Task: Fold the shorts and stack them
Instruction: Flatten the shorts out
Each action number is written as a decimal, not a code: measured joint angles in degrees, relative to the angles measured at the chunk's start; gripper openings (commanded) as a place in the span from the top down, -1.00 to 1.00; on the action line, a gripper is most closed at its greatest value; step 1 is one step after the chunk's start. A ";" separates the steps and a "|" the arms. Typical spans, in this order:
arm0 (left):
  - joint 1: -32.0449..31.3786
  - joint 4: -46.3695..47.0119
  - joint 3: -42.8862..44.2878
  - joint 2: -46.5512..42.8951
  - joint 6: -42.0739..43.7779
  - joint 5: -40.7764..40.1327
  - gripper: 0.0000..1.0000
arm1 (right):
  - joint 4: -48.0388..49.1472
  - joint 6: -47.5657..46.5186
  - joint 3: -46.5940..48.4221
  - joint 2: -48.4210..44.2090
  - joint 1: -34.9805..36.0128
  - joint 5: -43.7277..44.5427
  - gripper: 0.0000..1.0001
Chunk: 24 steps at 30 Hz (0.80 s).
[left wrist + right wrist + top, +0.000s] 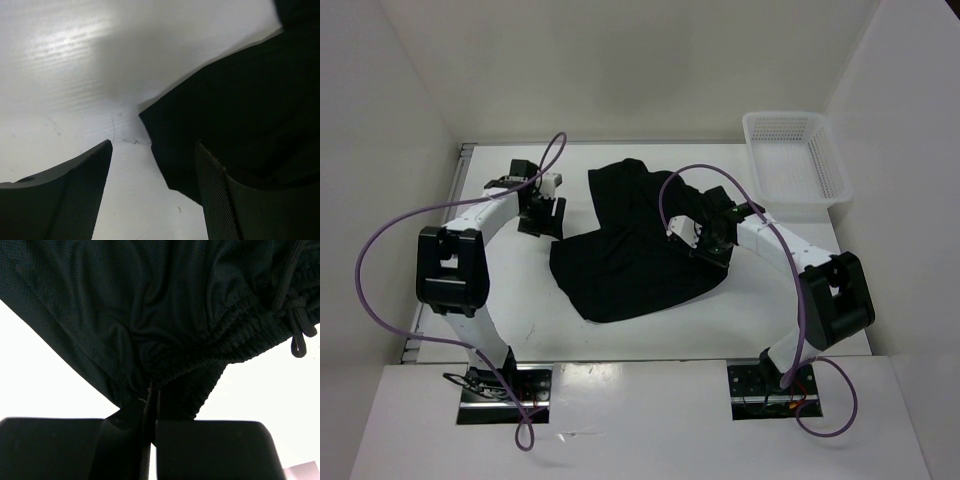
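The black shorts (625, 250) lie spread and rumpled in the middle of the white table. My left gripper (542, 218) hovers at their left edge, open. In the left wrist view a corner of the shorts (230, 110) reaches in between the fingers (85, 195) of the left gripper (152, 192), with the right-hand finger over the cloth; nothing is gripped. My right gripper (695, 240) is at the shorts' right side, shut on the gathered elastic waistband (200, 355), as the right wrist view shows at the right gripper (152, 402). The drawstring (292, 305) hangs at the upper right there.
A white mesh basket (832, 170) stands at the back right of the table. White walls close the table in on the left, back and right. Purple cables loop from both arms.
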 measured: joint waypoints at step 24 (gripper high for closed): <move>-3.61 -3.56 9.11 7.56 -0.02 3.74 1.00 | 1.68 0.02 -0.04 0.02 0.00 0.07 1.00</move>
